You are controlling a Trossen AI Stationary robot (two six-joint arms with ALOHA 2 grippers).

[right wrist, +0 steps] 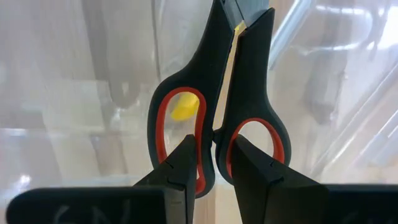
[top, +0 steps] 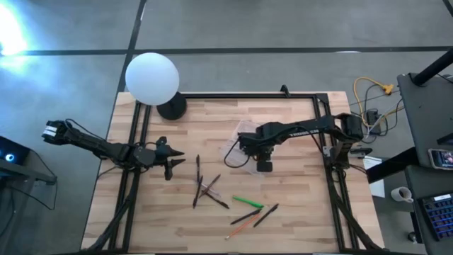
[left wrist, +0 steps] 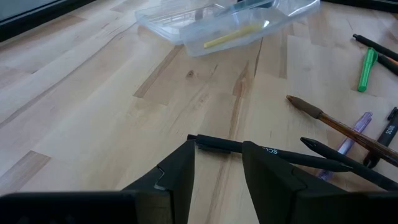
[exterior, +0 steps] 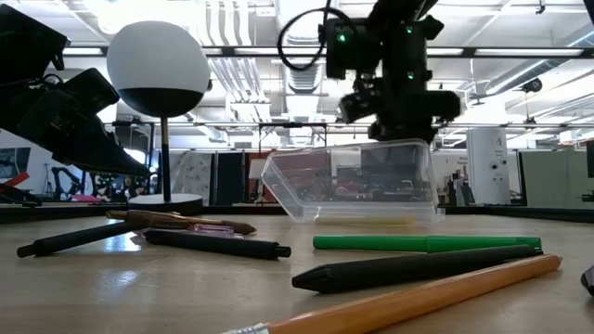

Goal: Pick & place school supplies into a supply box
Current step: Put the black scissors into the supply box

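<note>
Scissors (right wrist: pixel 214 118): light, rigid, slick handles; right gripper (right wrist: pixel 213 158) jaws pinch them where the loops meet, above supply box (exterior: pixel 357 181). Box holds yellow stick (left wrist: pixel 233 35). Left gripper (left wrist: pixel 217 168): jaws spread, left of the dark pens (left wrist: pixel 267 152) on counter (top: pixel 283 219).

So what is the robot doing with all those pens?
It is tidying school supplies into the clear supply box. The right gripper holds the scissors by their handles, right over the box, where a yellow stick already lies. The left gripper is open, above bare table to the left of the dark pens. A green marker, an orange pencil and more pens wait on the table.
</note>
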